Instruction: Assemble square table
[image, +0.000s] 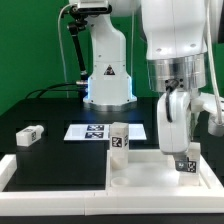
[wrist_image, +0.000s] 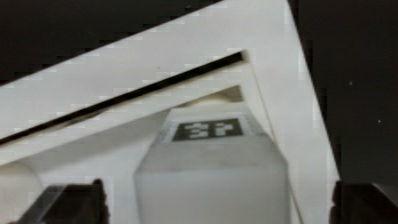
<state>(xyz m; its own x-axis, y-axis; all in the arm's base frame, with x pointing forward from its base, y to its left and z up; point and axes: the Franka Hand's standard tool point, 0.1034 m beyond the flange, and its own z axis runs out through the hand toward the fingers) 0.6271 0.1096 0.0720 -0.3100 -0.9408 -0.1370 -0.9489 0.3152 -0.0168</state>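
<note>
The white square table top lies at the exterior view's right. One white leg with a black-and-white tag stands upright at its right side. My gripper straddles this leg from above. In the wrist view the leg fills the space between my gripper, and both dark fingers stand apart from it, open. Past the leg a corner of the table top shows. A second leg stands upright by the top's far left corner. A third leg lies on the black table at the left.
The marker board lies flat in the middle behind the top. A low white border rail runs along the front and left. The robot's base stands at the back, with cables at its left.
</note>
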